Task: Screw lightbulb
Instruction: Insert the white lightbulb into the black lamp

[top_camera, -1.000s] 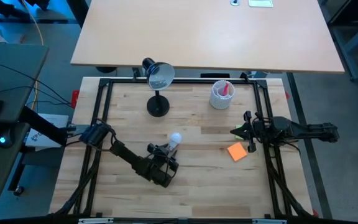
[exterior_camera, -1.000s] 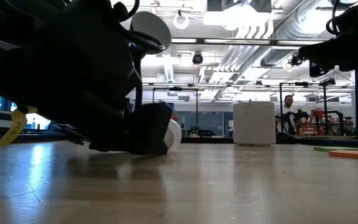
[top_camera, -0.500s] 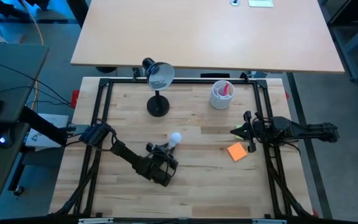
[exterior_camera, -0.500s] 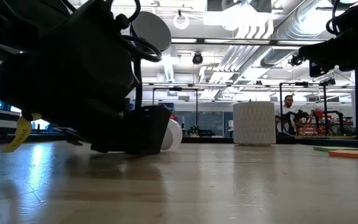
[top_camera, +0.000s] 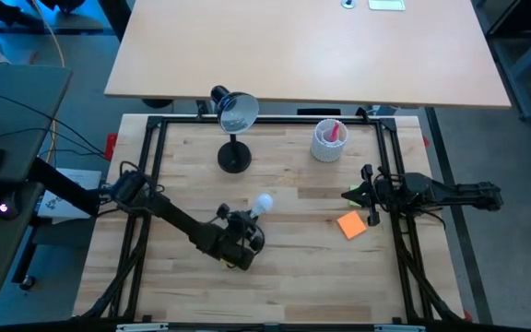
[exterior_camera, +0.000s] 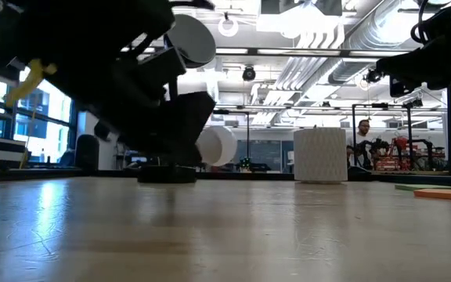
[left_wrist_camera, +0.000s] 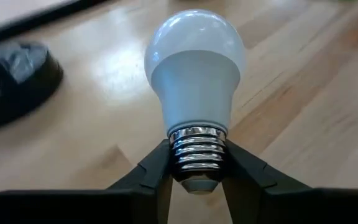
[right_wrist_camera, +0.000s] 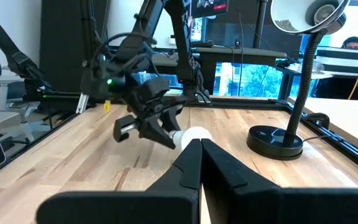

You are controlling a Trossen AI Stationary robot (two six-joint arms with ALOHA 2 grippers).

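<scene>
The lightbulb [left_wrist_camera: 194,68] is white and rounded with a silvery screw base, and it hangs a little above the wooden table [top_camera: 293,267] in the low view [exterior_camera: 214,146]. My left gripper [top_camera: 250,219] is shut on it near the table's middle; the bulb's round end [top_camera: 264,203] points toward the far right. The black desk lamp [top_camera: 234,155] stands on its round foot at the far side, its head [top_camera: 237,112] behind it. My right gripper [top_camera: 350,195] waits shut at the table's right, holding nothing. My left gripper pinches the bulb's threaded screw base [left_wrist_camera: 197,149] between its two fingers [left_wrist_camera: 157,171], one on each side. The fingers come from the near left and lie along the bulb's axis. The bulb sticks out beyond the fingertips, round end forward, lifted clear of the table.
A white cup [top_camera: 329,140] with a red item stands at the far right, and an orange note [top_camera: 350,224] lies flat near my right gripper. A black frame [top_camera: 150,166] borders the table. Bare wood lies in front of the lamp.
My left gripper has taken hold of the bulb's base and risen, tipping its front upward. The bulb, which lay on the table, now hangs clear of it at about the same spot.
</scene>
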